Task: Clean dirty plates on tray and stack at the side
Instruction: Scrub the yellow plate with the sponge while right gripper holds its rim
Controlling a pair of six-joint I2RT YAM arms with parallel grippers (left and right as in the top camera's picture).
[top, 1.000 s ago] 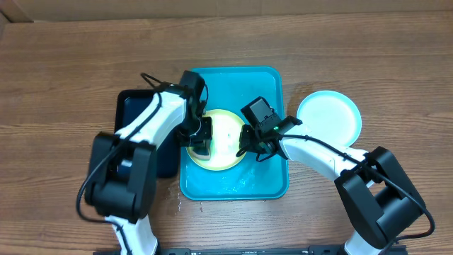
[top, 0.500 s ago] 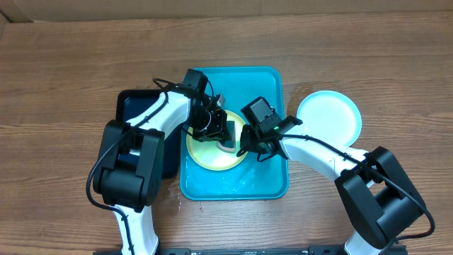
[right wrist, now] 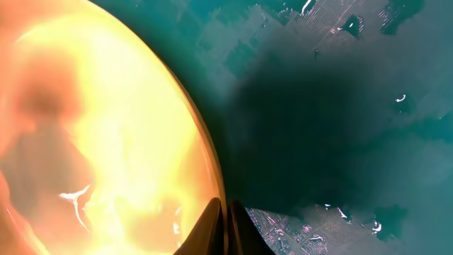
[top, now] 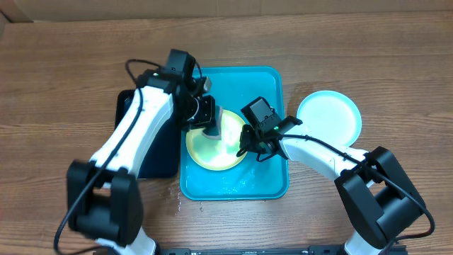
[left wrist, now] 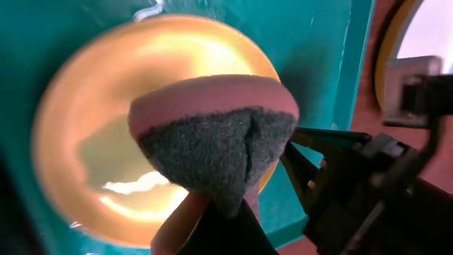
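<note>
A pale yellow-green plate [top: 212, 150] lies in the turquoise tray [top: 265, 85]. My left gripper [top: 205, 117] is shut on a pink sponge [top: 214, 126] with a grey scouring face, held over the plate's far edge. In the left wrist view the sponge [left wrist: 216, 134] hangs in front of the plate [left wrist: 85, 142], and my left gripper [left wrist: 219, 223] pinches its lower end. My right gripper [top: 245, 146] is shut on the plate's right rim. The right wrist view shows its fingertips [right wrist: 216, 223] clamped on the rim of the plate [right wrist: 92, 127] above the wet tray [right wrist: 340, 127].
A light blue plate [top: 329, 117] rests on the wooden table right of the tray. A black tray [top: 141, 149] lies against the turquoise tray's left side, under my left arm. Water spots mark the table at the tray's front left corner.
My left gripper has swept the sponge from the plate's left side across its middle and back toward the far edge. The right arm has kept its hold on the rim.
</note>
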